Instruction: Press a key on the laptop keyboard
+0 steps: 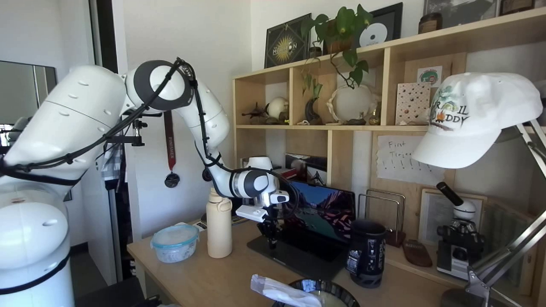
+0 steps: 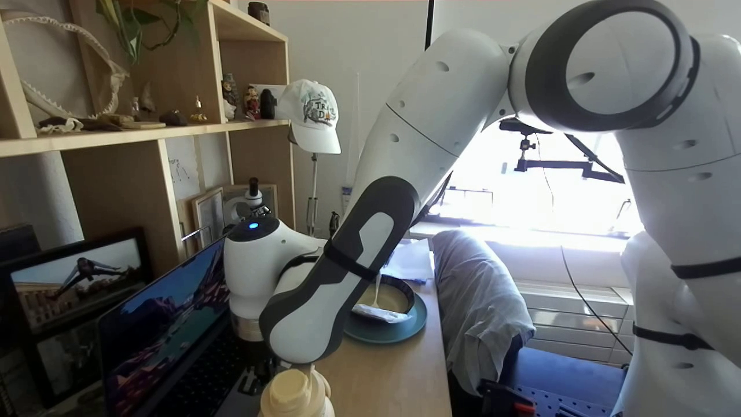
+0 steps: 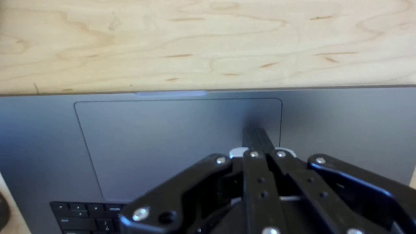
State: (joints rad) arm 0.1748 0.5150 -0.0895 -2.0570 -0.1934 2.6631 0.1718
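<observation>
The dark laptop [image 1: 294,262] stands open on the wooden desk, its screen [image 1: 326,209] showing a red, blue and magenta landscape. The black laptop keyboard [image 1: 318,243] lies below the screen. It also shows in an exterior view [image 2: 200,365], and its corner shows at the lower left of the wrist view [image 3: 81,217]; the rest there is hidden by the gripper or out of frame. My gripper [image 3: 258,131] is shut and empty, pointing down over one side of the trackpad [image 3: 162,139], off the keys. It also shows in an exterior view [image 1: 272,244]. Whether the tips touch the trackpad I cannot tell.
A dark cylindrical mug [image 1: 367,251] stands by the laptop's side. A cream bottle [image 1: 219,228] and a lidded container [image 1: 175,244] stand at the opposite side. A dark bowl [image 1: 341,294] with a wrapper [image 1: 283,292] sits near the front. Shelves [image 1: 311,128] rise behind.
</observation>
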